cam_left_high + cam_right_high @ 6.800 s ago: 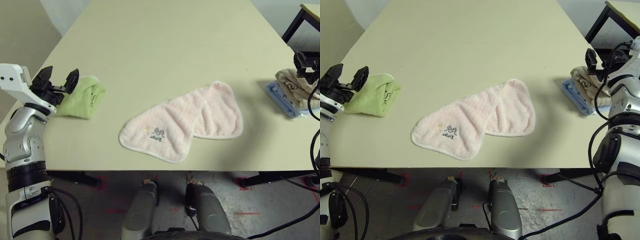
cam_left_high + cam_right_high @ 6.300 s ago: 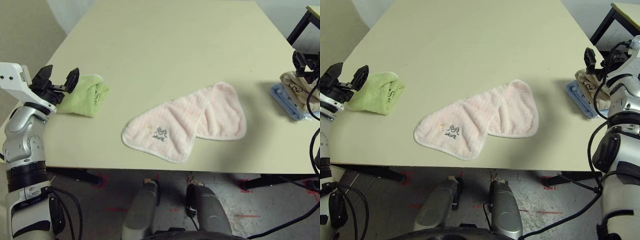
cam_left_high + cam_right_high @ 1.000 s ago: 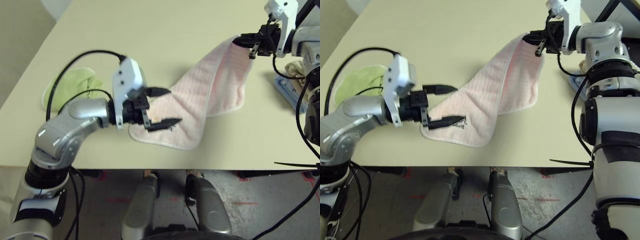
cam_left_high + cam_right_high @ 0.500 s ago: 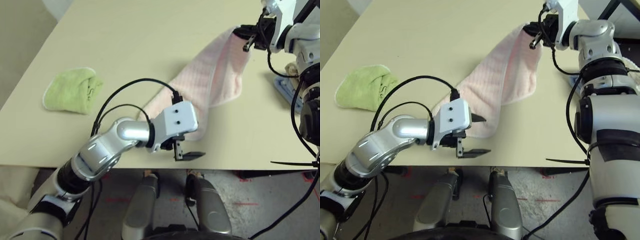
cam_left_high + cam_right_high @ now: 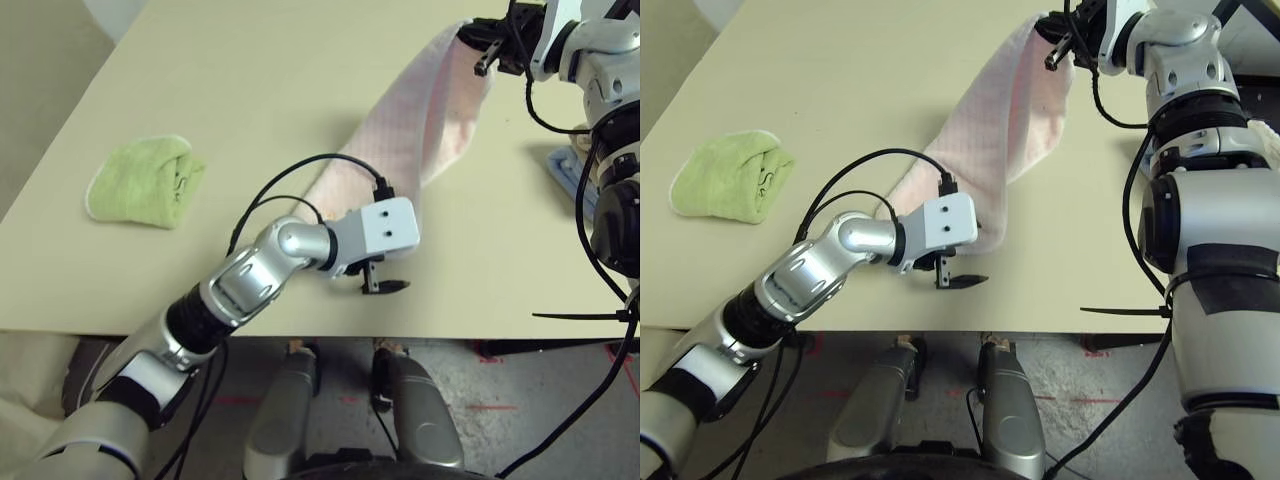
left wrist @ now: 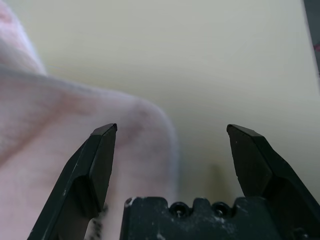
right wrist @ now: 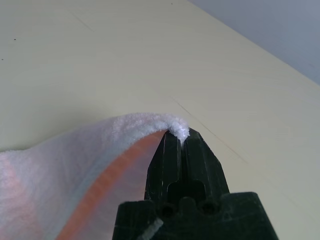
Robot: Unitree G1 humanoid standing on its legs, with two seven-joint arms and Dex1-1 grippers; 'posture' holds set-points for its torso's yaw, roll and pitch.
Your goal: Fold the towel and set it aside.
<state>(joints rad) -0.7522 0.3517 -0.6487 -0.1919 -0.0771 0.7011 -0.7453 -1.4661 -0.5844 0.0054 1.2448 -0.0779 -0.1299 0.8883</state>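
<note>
Pinching towel; R fingers shut.

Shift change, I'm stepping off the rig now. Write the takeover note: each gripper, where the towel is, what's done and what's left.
Right gripper: shut on the far end of the pink towel, holding it lifted above the table.
Left gripper: open, empty, at the towel's near end by the table's front edge; one finger over the cloth.
Towel: stretched in a long strip from the raised end down to the near end lying on the table.
Done: one end picked up.
Left: grasp the near end, complete the fold, set it aside.
Also there: green towel at the left.
</note>
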